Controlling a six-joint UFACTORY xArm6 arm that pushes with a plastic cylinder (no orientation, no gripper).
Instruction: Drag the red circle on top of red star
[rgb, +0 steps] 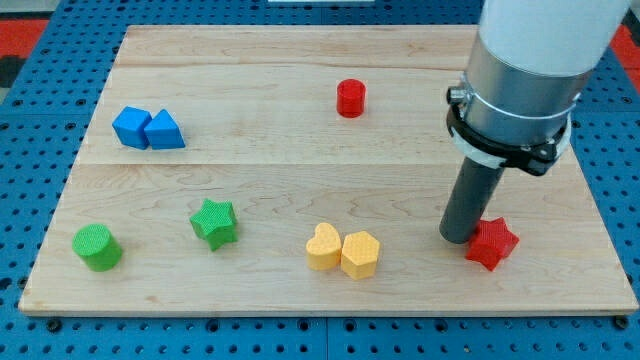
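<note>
Red circle stands near the bench's top edge, well apart from my tip. Tip rests just left of the red star; circle lies up-left. No gripper fitted, so none to report.

My tip touching red star at its 9 o'clock. Red circle well apart, 11 o'clock of the star. Two yellow blocks touching each other. Blue pair touching at 10 o'clock of board. Green star, green circle at 8 o'clock.
</note>
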